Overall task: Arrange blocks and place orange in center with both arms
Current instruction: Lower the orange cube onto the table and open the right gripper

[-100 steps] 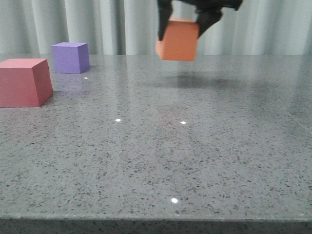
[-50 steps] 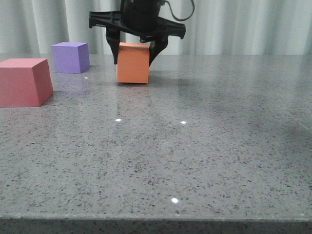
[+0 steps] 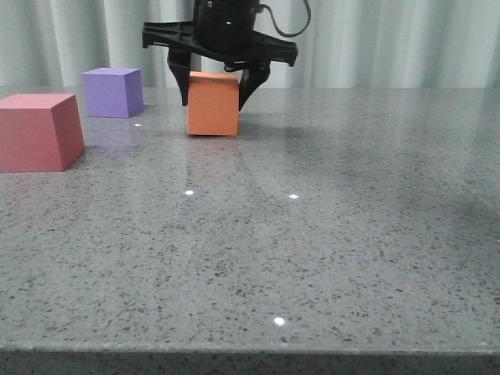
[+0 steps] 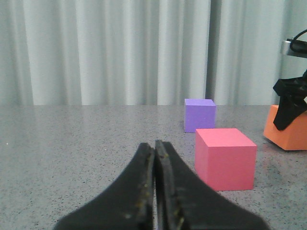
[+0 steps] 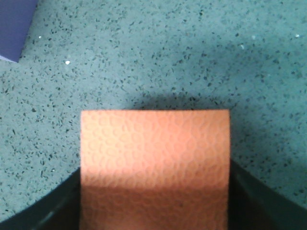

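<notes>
Front view: right end effector (image 3: 216, 78) astride orange cube (image 3: 213, 104).

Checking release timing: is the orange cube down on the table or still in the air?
Down. The orange cube sits flat on the table, right gripper straddling its sides.

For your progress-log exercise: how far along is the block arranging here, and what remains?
Done: the orange cube sits on the table, right of the purple cube and red-pink cube. In hand: the right gripper straddles it, fingers against its sides. Left: release it and line up the other two around it; the left gripper is shut and idle.
</notes>
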`<act>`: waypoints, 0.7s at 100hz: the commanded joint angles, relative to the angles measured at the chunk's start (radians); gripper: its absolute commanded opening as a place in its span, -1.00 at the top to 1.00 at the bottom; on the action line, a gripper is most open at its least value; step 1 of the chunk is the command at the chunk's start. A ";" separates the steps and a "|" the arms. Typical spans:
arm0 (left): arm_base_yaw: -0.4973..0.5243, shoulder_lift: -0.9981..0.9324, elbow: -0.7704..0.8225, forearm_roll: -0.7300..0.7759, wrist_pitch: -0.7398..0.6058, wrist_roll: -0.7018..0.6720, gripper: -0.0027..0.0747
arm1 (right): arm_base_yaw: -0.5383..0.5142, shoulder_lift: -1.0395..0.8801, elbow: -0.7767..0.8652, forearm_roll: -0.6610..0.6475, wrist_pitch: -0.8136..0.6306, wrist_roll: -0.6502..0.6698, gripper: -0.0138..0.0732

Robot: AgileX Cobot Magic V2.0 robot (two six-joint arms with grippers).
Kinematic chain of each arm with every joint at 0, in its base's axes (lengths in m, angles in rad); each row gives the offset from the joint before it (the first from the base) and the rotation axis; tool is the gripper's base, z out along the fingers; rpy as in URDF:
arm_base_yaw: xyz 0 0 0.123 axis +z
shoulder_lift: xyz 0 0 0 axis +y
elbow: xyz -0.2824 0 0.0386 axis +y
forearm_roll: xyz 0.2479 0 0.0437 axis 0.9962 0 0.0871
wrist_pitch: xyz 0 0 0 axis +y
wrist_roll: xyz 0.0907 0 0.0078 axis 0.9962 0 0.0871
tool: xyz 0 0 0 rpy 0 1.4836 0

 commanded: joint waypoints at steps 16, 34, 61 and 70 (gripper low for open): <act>0.002 -0.037 0.042 -0.007 -0.082 -0.003 0.98 | 0.003 -0.068 -0.032 -0.007 -0.025 0.001 -0.82; 0.002 -0.037 0.042 -0.007 -0.082 -0.003 0.98 | 0.003 -0.111 -0.032 -0.007 -0.017 -0.011 -0.82; 0.002 -0.037 0.042 -0.007 -0.082 -0.003 0.98 | -0.020 -0.236 -0.032 -0.020 0.041 -0.190 -0.82; 0.002 -0.037 0.042 -0.007 -0.082 -0.003 0.98 | -0.043 -0.279 -0.031 -0.030 0.066 -0.238 -0.82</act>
